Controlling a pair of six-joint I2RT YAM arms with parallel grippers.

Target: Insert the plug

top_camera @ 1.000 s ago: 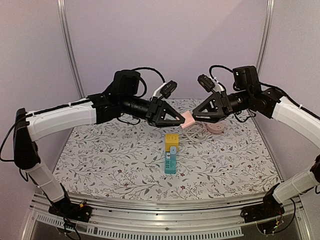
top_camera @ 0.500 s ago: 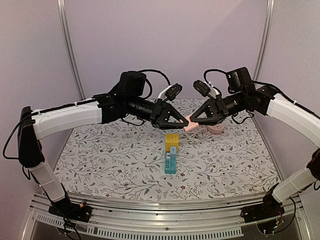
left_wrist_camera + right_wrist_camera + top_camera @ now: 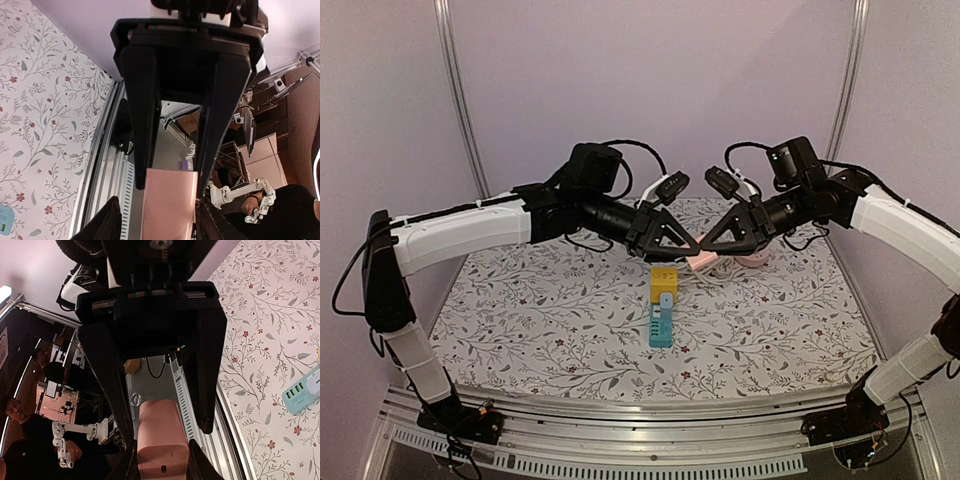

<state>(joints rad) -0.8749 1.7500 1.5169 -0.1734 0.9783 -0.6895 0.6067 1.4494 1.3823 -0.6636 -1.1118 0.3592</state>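
Above the bench, seemingly a handover: left fingers (image 3: 142,125) open and right fingers (image 3: 112,380) pinch the pink plug (image 3: 698,262); next, aim for the teal power strip (image 3: 661,325)

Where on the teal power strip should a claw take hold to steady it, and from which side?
I'd pinch the teal power strip across its long sides at the near end, coming straight down. It lies flat, its length running near to far, and the yellow block crowds its far end. The right claw holds the pink plug.
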